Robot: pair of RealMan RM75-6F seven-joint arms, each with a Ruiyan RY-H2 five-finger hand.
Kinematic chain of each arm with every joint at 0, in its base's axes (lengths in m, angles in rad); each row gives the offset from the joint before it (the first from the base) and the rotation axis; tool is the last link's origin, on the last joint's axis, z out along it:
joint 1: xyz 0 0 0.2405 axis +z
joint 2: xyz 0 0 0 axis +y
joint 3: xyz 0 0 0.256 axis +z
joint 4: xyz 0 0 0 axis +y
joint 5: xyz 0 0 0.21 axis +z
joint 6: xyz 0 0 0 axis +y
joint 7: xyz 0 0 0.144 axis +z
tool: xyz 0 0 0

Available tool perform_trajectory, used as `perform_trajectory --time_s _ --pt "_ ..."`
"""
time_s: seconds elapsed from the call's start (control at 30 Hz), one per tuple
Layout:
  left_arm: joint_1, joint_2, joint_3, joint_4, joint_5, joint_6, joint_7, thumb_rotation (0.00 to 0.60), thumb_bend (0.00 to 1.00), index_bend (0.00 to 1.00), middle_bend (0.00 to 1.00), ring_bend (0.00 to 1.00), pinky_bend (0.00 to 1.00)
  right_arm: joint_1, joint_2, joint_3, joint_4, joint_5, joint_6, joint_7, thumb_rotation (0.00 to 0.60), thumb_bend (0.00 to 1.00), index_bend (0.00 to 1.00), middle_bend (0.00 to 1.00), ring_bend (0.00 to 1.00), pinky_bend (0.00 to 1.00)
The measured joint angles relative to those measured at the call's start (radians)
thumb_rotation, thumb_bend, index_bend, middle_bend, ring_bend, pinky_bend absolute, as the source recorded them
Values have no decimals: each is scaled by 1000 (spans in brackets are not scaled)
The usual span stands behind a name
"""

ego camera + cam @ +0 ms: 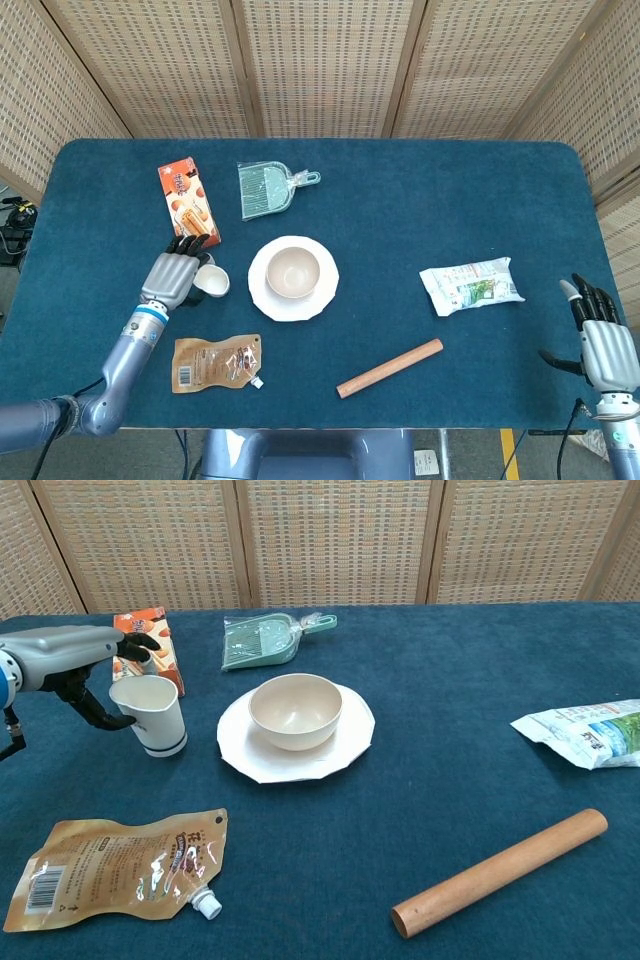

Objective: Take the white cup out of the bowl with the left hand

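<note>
Your left hand [85, 665] has its fingers wrapped around the white cup [150, 715], which stands upright on the blue table [440, 730] to the left of the plate [295, 755], clear of it. In the head view the same hand [173, 275] sits just left of the cup [211, 282], dark fingertips reaching past it toward the snack box. Whether the cup's base is fully resting on the cloth or just above it, you cannot tell from these views.

The beige bowl [295, 710] sits centred on the white plate with nothing in it. Beyond the cup, at the far left, stands the orange snack box [150, 645], and to its right, on the far side of the plate, lies the green dustpan [262, 642] with its handle pointing right.

Near you on the left lies a brown spouted pouch [120, 870], flat, its white cap toward the right. On the near right a wooden rolling pin [498, 872] lies at an angle, and farther right a white and green snack bag [585, 732] lies flat.

Your right hand [605, 340] shows only in the head view, at the near right edge off the table, fingers spread and holding nothing.
</note>
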Motion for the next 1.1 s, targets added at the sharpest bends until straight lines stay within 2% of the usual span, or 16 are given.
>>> perform_trajectory --time_s 0.1,0.27,0.33,0.5,0.6,0.73,0.93,1.1 --pt "5 -7 5 14 -2 -12 -2 600 265 328 0 0 0 -1 -1 -2 -2 -3 3 -5 600 128 0 0 0 0" --pt "11 -5 11 16 -17 -28 14 600 141 113 0 0 0 -4 -2 -4 -6 -7 9 -14 600 128 0 0 0 0" --pt "15 1 10 9 -14 -26 12 600 118 65 0 0 0 -5 -2 -4 -8 -9 13 -18 600 128 0 0 0 0" --pt "29 20 3 -19 22 6 0 600 48 22 0 0 0 -7 -2 -5 -12 -14 20 -23 600 128 0 0 0 0" --pt "58 47 0 -68 78 69 -27 600 33 20 0 0 0 -9 0 -4 -15 -17 27 -25 600 127 0 0 0 0" --pt "123 77 19 -111 200 201 -45 600 32 20 0 0 0 -11 0 -4 -16 -19 33 -36 600 127 0 0 0 0" --pt "278 88 83 -104 358 435 -55 600 32 13 0 0 0 -16 -3 -14 -27 -41 49 -58 600 127 0 0 0 0" --pt "413 88 137 -65 439 550 -97 600 33 2 0 0 0 -23 -6 -27 -42 -66 66 -85 600 127 0 0 0 0"
